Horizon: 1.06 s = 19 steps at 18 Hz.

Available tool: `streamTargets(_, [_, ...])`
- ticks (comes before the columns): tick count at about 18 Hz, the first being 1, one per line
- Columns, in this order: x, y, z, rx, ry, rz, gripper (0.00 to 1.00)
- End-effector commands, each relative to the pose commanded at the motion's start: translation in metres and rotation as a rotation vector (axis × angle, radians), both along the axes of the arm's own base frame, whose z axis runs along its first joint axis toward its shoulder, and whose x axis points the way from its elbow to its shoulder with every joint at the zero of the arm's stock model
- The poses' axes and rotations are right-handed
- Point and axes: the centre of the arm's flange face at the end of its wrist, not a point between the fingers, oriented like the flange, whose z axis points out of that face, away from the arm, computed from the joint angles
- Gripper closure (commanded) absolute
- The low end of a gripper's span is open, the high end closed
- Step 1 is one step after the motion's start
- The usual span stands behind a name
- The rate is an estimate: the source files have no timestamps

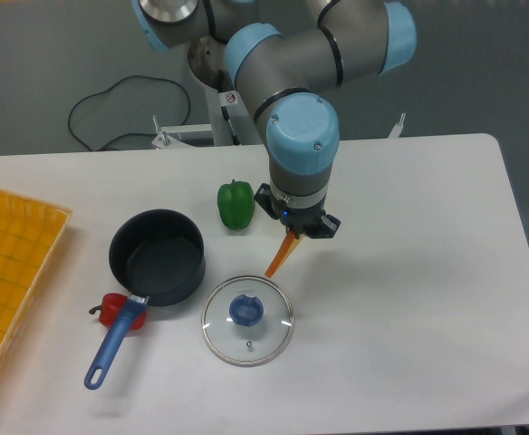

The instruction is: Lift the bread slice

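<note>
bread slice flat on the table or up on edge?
On edge. The bread slice hangs from the pincer, seen as a thin orange sliver pointing down toward the glass lid.

Beside the dark pot (pixel 157 256) with its blue handle stands a green pepper (pixel 235 204); an orange bread slice (pixel 281 255) hangs from the pincer. The clear glass lid (pixel 247 320) has a blue knob. Left of the pot, the tray (pixel 11 272) shows a yellow grid.
</note>
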Motion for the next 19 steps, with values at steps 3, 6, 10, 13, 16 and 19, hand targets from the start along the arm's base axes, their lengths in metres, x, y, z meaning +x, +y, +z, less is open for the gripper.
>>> streamTargets(3, [0.0013, 0.0007, 0.0009, 0.004, -0.001, 0.002, 0.79])
streamTargets(6, [0.0037, 0.0027, 0.0009, 0.007, -0.003, -0.002, 0.79])
streamTargets(10, [0.0054, 0.0037, 0.0002, 0.006, -0.005, -0.005, 0.79])
streamTargets(13, [0.0054, 0.0037, -0.0015, 0.004, -0.007, -0.005, 0.79])
streamTargets(16, [0.0066, 0.0051, -0.0024, 0.003, -0.007, -0.001, 0.79])
streamTargets(19, [0.0073, 0.0056, -0.0024, 0.002, -0.007, 0.004, 0.78])
